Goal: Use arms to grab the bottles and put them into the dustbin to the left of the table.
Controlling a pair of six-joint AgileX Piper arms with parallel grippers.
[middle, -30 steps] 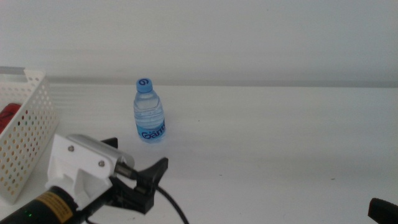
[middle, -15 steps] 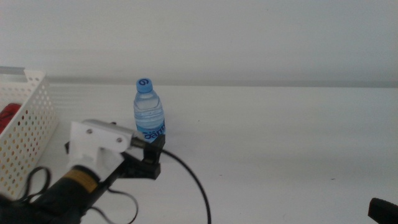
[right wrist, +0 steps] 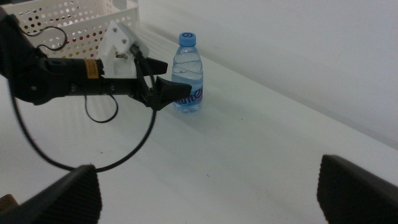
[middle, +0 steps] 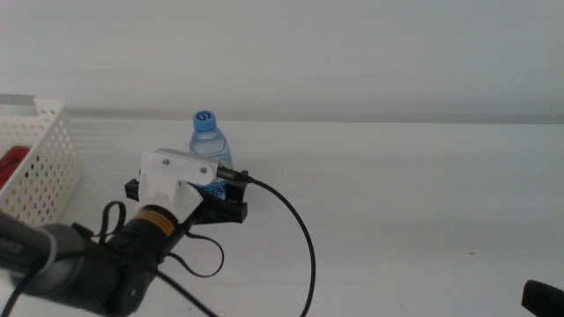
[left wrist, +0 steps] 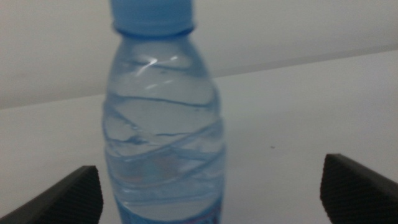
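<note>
One upright water bottle stands directly ahead of your left gripper, between its spread jaws, toward the table's far edge; the right gripper waits open.

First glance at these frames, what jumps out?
The left gripper, jaws open, sits right at the clear water bottle standing mid-table; in the left wrist view the bottle fills the picture between the jaws. At the table's left edge stands the white perforated dustbin with something red inside. The right gripper waits at the bottom right.
</note>
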